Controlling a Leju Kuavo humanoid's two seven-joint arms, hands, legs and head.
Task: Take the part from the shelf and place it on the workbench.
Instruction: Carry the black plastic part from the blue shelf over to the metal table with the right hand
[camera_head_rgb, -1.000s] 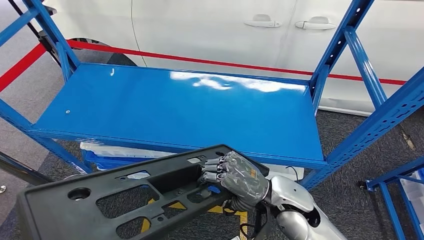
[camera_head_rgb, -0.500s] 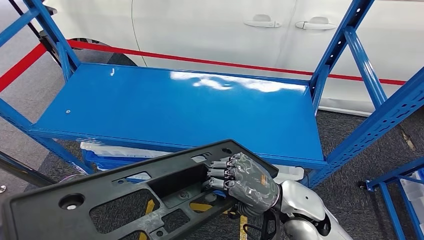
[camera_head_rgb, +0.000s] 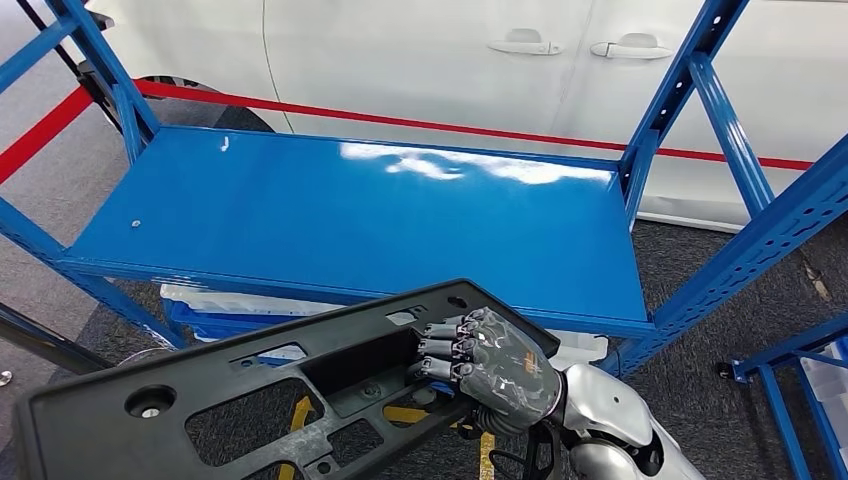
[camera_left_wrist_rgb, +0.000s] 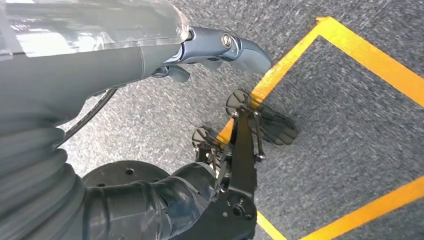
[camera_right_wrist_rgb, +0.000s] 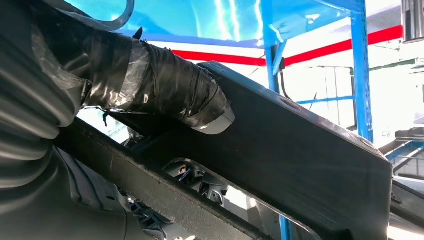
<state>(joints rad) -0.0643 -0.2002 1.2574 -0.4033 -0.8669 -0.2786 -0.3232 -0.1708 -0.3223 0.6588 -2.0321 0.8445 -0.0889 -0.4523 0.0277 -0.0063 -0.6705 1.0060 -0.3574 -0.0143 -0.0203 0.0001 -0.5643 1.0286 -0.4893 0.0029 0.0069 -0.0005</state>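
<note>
Now I am gripping with my right hand (camera_head_rgb: 495, 362) the long black plastic part (camera_head_rgb: 250, 390), full of cut-outs and holes, holding it just before the blue shelf (camera_head_rgb: 360, 215).

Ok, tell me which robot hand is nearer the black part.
Right. The right robot hand grips the black part through one of its openings, in front of the blue shelf. The left robot hand hangs over the carpet, apart from it.

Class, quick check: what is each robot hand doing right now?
Left hand: holds nothing; open.
Right hand: grips the black part.
</note>
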